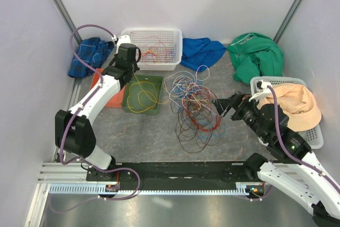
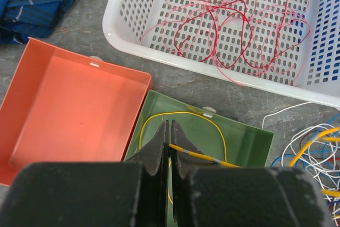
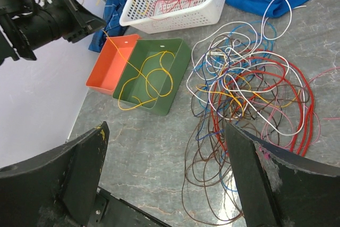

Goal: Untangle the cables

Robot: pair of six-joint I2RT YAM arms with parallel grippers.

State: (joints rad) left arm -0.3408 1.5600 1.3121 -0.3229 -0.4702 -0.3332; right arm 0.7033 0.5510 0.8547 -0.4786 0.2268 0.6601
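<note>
Left gripper (image 2: 169,127) pinched a yellow cable (image 2: 199,156) over the green tray (image 2: 245,141), seemingly to lay it with its loops already there, red cables (image 2: 212,20) lying in the basket (image 2: 114,25); right gripper (image 3: 164,131) stood spread beside the tangle (image 3: 249,89) on the table (image 1: 149,137), likely poised for the next strand.

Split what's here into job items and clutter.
Job: tangled cables; yellow cable pinched in the left hand; red cables in the white basket; green tray; orange tray.
Clutter: plaid cloth; blue cloth; green garment; peach hat.
</note>
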